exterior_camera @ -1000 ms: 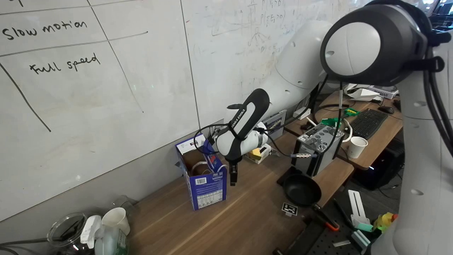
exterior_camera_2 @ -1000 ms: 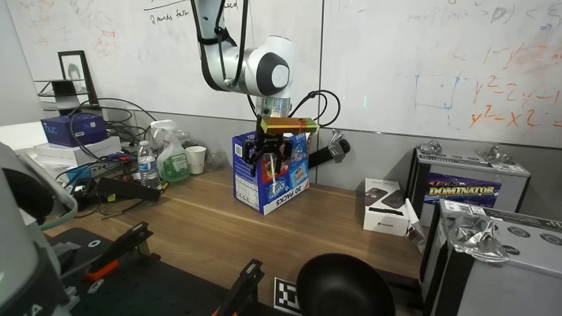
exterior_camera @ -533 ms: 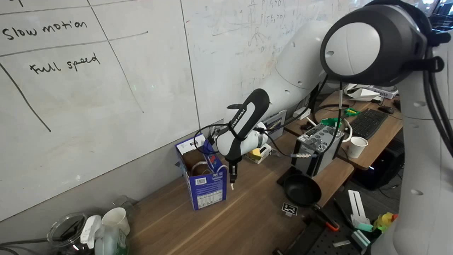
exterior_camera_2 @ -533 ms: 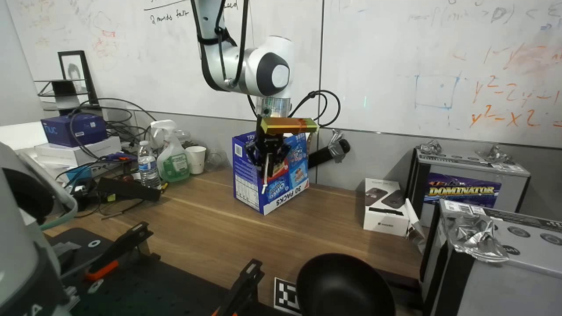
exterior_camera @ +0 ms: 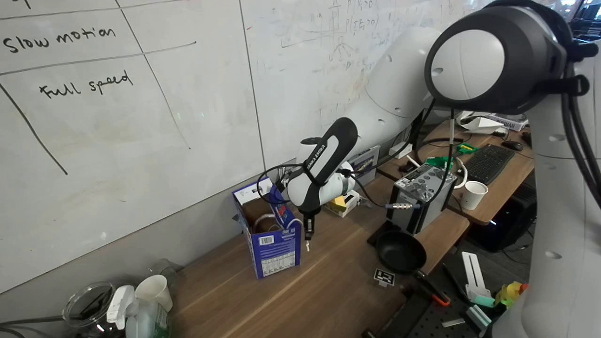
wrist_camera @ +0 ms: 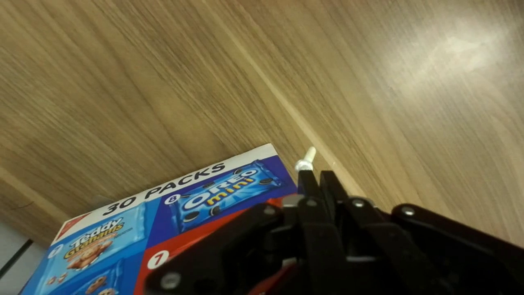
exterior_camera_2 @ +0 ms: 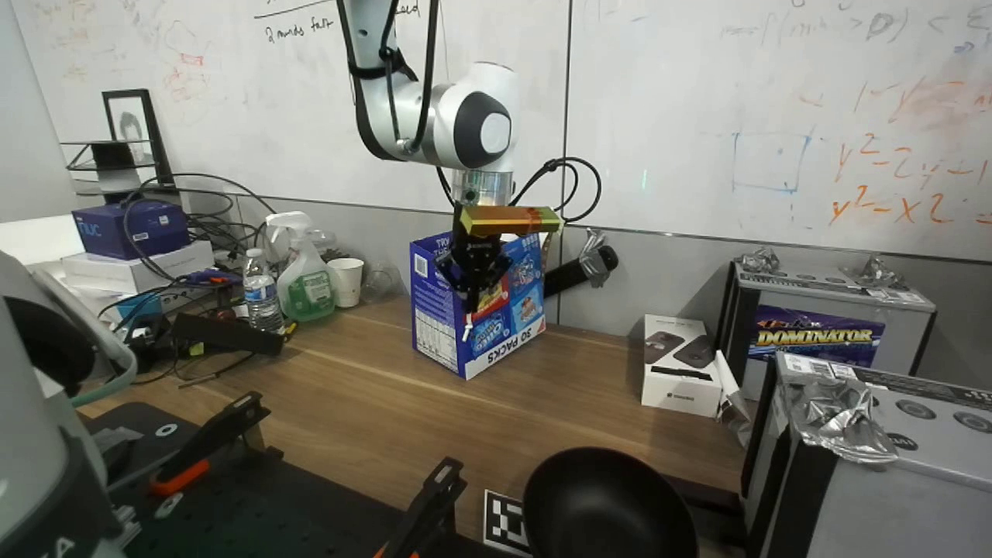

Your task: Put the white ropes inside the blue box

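Has rope [exterior_camera: 307, 246] clamped, seemingly, in the gripper [exterior_camera: 308, 238], three o'clock from the box [exterior_camera: 278, 254] in an exterior view. Shows looped rope inside.

Beside the box [exterior_camera_2: 499, 329], pincer [exterior_camera_2: 470, 310] spread a second ago, now drawn together on the rope [exterior_camera_2: 467, 328], rope's dangling end shifted towards the box's barcode side
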